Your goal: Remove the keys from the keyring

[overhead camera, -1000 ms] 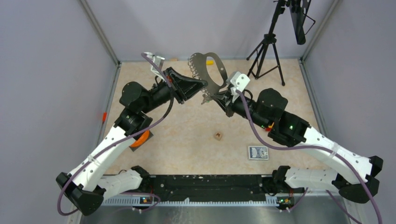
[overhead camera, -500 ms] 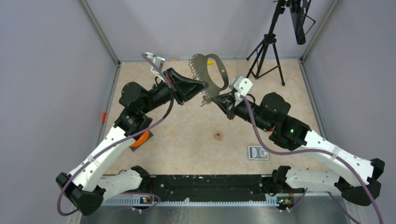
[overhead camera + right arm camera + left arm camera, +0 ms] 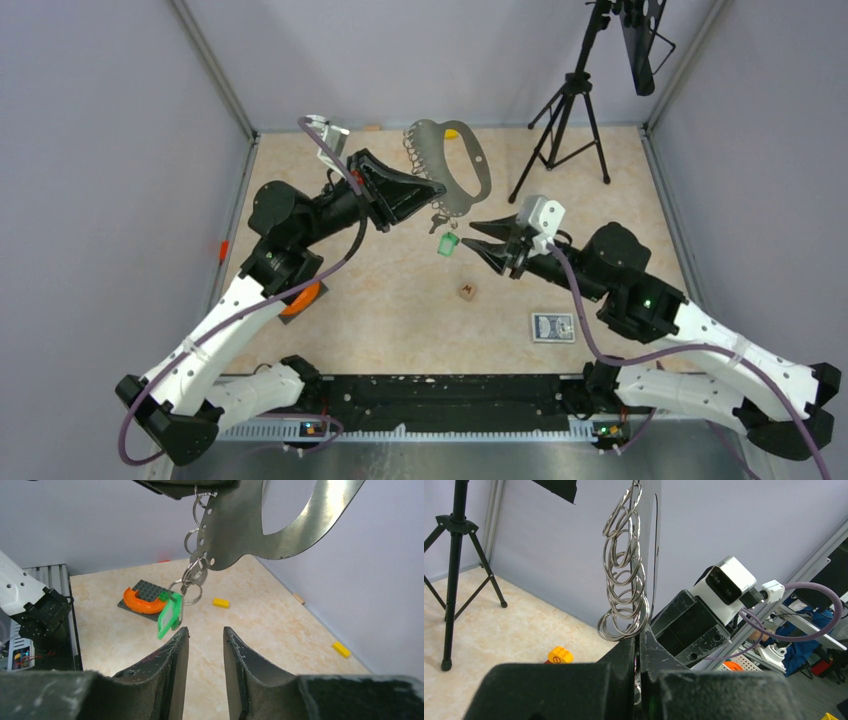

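Since a second ago the right gripper (image 3: 472,234) has backed off the keyring (image 3: 478,165) toward 4 o'clock. Its jaws, shut then, now stand parted on nothing. The green key (image 3: 448,243) now dangles free at the keyring's 6 o'clock, just off those open tips, with the darker keys (image 3: 438,218) bunched above it. The left gripper (image 3: 440,190) stays clenched on the keyring's holed edge and holds it in the air over the table's 12 o'clock side.

The table (image 3: 400,310) is beige and marbled, and it is boxed in by plain pale lilac walls (image 3: 120,150). A small brown cube (image 3: 467,291) lies at 6 o'clock from the key, and a blue-backed playing card (image 3: 552,327) lies at the cube's 4 o'clock. A black tripod (image 3: 565,110) stands at the 1 o'clock corner.

The keyring is flat, dull grey metal, a D-shaped loop with a scalloped edge. Shiny wire split rings (image 3: 624,580) are threaded through its holes.
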Robot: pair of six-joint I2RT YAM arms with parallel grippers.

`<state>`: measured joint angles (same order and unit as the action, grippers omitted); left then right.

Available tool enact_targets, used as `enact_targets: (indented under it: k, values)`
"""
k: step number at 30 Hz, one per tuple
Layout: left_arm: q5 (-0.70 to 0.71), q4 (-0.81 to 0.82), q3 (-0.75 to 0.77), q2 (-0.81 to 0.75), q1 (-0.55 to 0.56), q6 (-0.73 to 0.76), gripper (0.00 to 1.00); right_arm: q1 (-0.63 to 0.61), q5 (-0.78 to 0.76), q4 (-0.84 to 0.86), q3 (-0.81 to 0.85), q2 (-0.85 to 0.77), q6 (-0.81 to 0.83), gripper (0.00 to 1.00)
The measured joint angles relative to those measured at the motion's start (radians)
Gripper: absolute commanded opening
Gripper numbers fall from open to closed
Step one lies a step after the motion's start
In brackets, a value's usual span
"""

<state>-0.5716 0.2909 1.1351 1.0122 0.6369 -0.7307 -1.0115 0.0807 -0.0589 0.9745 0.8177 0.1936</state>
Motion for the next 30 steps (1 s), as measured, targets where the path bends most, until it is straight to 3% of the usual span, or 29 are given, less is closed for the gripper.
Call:
enact_targets:
  k: [3, 9, 30]
  values:
    - [0.000, 0.000, 0.000, 0.000, 0.000, 0.000, 0.00, 0.000, 0.011, 0.013, -0.006, -0.019, 0.005, 0.33]
    - [-0.016, 0.001, 0.000, -0.001, 0.000, 0.000, 0.00, 0.000, 0.009, 0.073, -0.072, -0.083, 0.004, 0.26]
    - [-0.217, 0.080, 0.000, 0.000, 0.000, 0.000, 0.00, 0.000, -0.007, 0.194, -0.118, -0.113, 0.005, 0.18]
